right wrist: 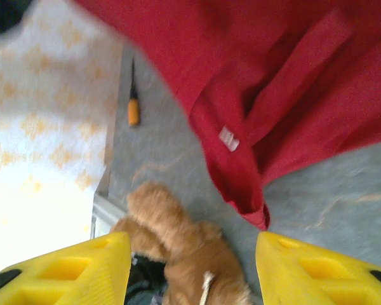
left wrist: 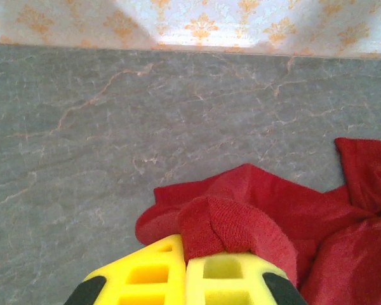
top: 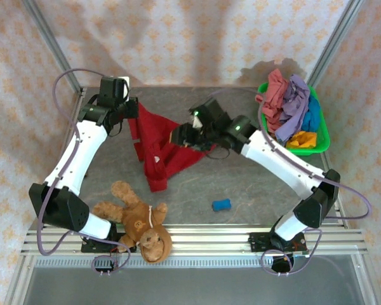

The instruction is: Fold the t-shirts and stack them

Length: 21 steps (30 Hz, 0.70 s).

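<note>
Beside red t-shirt (top: 162, 159) — teddy bear (top: 140, 222), blue block (top: 221, 204) | left fingers (left wrist: 146, 273) pinch it | right fingers (right wrist: 70, 267) wide

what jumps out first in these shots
A dark red t-shirt lies bunched mid-table, one edge pinched in the left fingers while the right fingers stand open at its other side. A brown teddy bear lies at the near edge, and a green basket of bright clothes sits far right.

I count | soft cloth t-shirts (top: 155, 159): 5 | green plastic basket (top: 324, 130): 1 | brown plush teddy bear (top: 140, 222): 1 | small blue block (top: 221, 204): 1
</note>
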Tool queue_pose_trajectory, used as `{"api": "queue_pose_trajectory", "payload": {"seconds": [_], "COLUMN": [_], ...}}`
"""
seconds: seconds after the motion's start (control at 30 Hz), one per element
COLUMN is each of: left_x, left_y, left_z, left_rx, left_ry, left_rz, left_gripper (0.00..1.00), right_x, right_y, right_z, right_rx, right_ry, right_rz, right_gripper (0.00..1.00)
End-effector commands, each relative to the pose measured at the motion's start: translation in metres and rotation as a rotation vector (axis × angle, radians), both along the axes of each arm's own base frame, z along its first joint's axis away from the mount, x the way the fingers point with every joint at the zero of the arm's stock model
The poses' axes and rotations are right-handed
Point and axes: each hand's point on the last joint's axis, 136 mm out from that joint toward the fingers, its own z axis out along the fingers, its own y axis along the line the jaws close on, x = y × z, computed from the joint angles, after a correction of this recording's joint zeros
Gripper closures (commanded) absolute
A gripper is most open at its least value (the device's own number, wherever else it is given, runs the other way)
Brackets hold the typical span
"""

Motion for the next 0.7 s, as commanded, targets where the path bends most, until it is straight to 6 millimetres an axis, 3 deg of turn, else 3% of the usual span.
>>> {"api": "queue_pose_trajectory", "payload": {"seconds": [0.0, 0.13, 0.23, 0.37, 0.5, 0.67], "left_x": [0.0, -0.012, -0.024, -0.039, -0.05, -0.059], "left_y": [0.003, 0.002, 0.006, 0.007, 0.01, 0.008], "left_z": [0.007, -0.005, -0.012, -0.02, -0.027, -0.037], "left_rx": [-0.044, -0.084, -0.081, -0.078, -0.069, -0.093], "left_ry": [-0.057, -0.044, -0.028, 0.014, 0.041, 0.073], "left_rz": [0.028, 0.046, 0.059, 0.062, 0.068, 0.068], "left_gripper": [1.0, 1.0, 1.0, 1.0, 1.0, 1.0], "right_x": [0.042, 0.107, 0.155, 0.2, 0.219, 0.214], "right_y": [-0.042, -0.06, -0.055, -0.045, -0.05, -0.058], "right_z": [-0.021, -0.074, -0.115, -0.159, -0.202, -0.241], "right_rx": [-0.173, -0.269, -0.325, -0.391, -0.451, -0.502], "right_ry": [-0.026, 0.059, 0.103, 0.137, 0.152, 0.194], "right_rz": [-0.042, -0.045, -0.017, 0.004, -0.028, -0.031], "right_gripper": [0.45, 0.43, 0.42, 0.4, 0.39, 0.38]}}
